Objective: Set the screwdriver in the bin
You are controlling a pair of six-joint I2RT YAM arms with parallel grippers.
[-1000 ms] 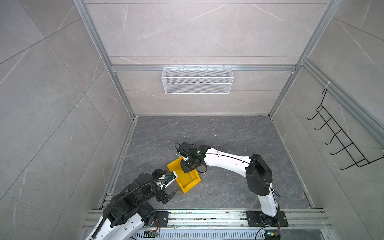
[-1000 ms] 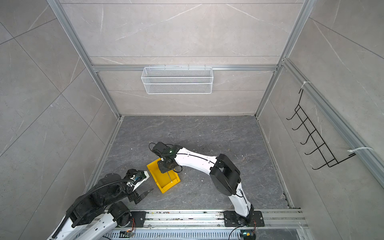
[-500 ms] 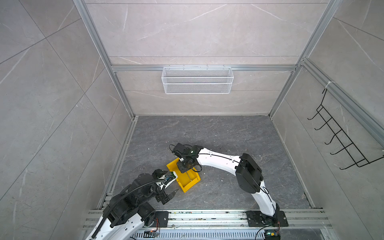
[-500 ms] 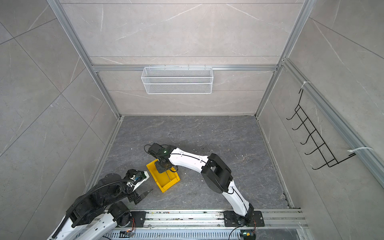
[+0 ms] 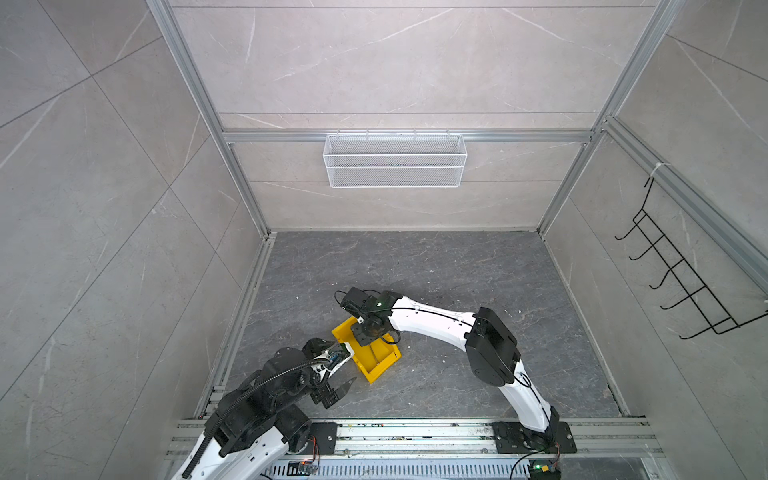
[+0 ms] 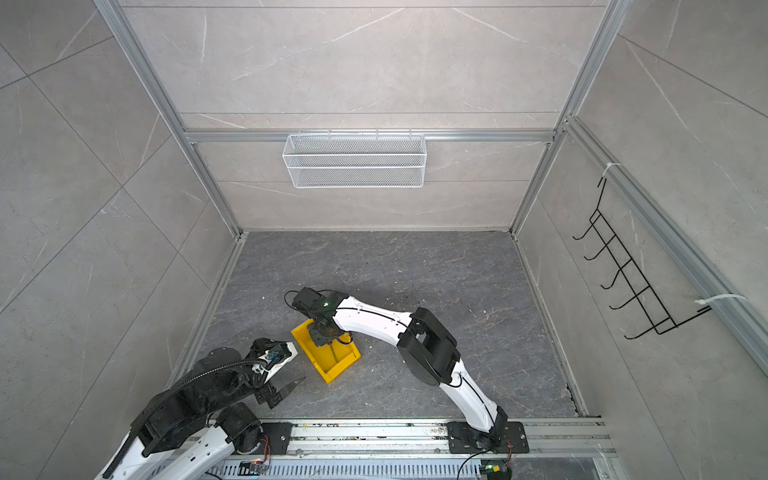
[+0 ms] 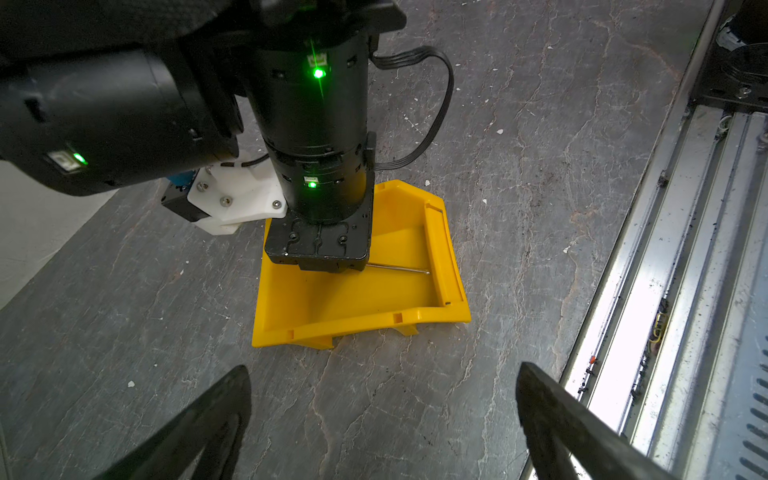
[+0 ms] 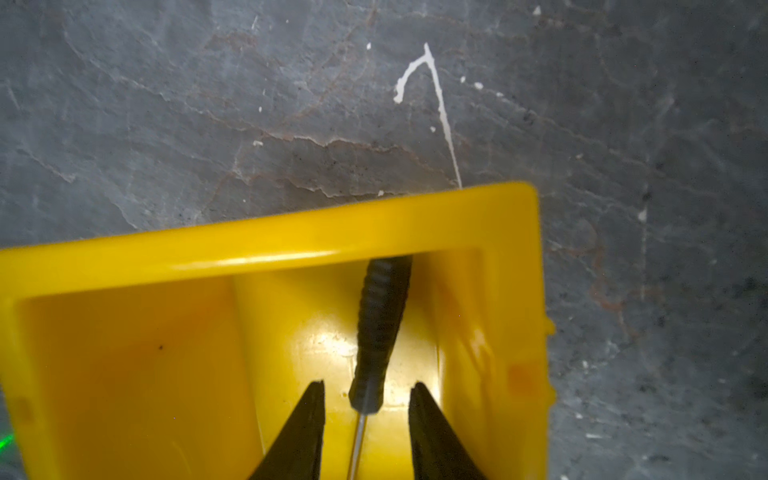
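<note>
left arm low at the near-left corner, same pose as a second ago; left gripper (image 7: pixel 382 370) with its black fingers spread wide, holding nothing, facing the bright yellow rectangular plastic bin (image 5: pixel 381 367) from just beside it. in both top views the bin sits on the dark grey stone-look floor (image 5: pixel 457 266) at an angle, where it was in the earlier frames. inside it lies the small slim screwdriver with black ribbed handle and thin grey metal shaft (image 8: pixel 382 316), flat on the bin floor, handle end up against one end wall, shaft running lengthwise toward the opposite end; the shaft shows in the left wrist view (image 7: pixel 399 269) poking out from under the right arm's wrist. right gripper (image 8: pixel 368 386) down inside the bin over the handle-shaft joint, jaws parted to either side of the tool and clear of it, gripping nothing; a second ago they were closed. right arm's elbow has drawn slightly leftward since then.
</note>
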